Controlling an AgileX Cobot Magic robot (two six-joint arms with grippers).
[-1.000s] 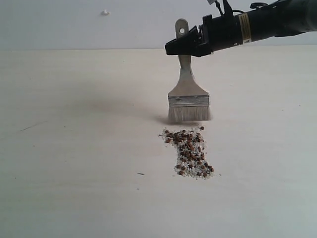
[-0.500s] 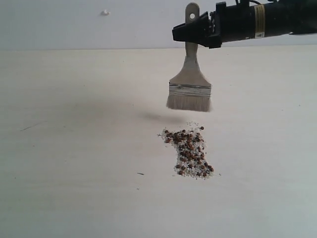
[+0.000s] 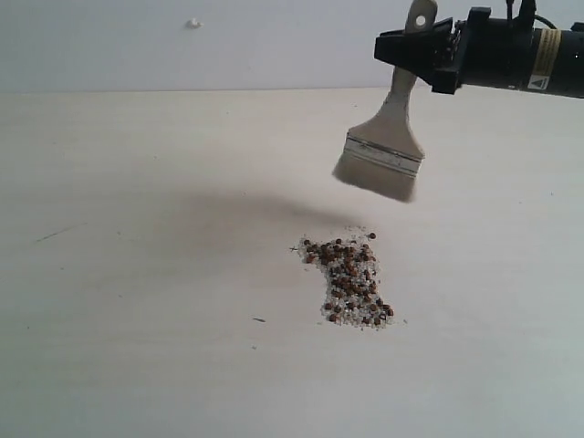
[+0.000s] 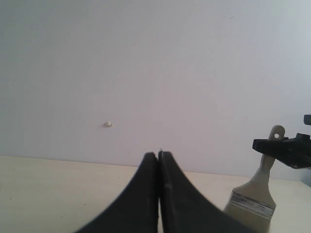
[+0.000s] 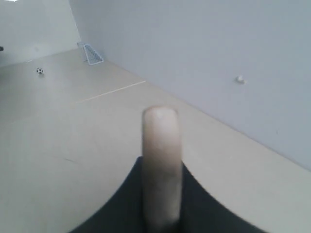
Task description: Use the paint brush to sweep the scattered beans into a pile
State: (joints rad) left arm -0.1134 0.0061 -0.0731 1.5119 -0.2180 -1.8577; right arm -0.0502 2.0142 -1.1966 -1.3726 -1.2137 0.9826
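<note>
The paint brush point(image 3: 383, 155) hangs tilted in the air, its grey-white bristles well above the table and behind the pile. My right gripper point(image 3: 415, 50) is shut on the cream handle just under its hole; the handle end point(image 5: 161, 160) sticks up between the black fingers. The beans, dark brown grains mixed with whitish crumbs, lie gathered in one narrow pile point(image 3: 349, 281) on the pale table. My left gripper point(image 4: 159, 156) is shut on nothing, off to the side, and its view shows the brush point(image 4: 255, 194) held by the other arm.
A pale wall runs along the back edge of the table point(image 3: 137, 274), with a small white knob point(image 3: 193, 23) on it. A thin dark mark point(image 3: 259, 320) lies left of the pile. A small goal net point(image 5: 94, 53) and ball point(image 5: 40, 71) sit far off.
The right gripper has lifted the brush off the table behind the pile and carried it up and to the right, tilting it. The pile has not moved.
</note>
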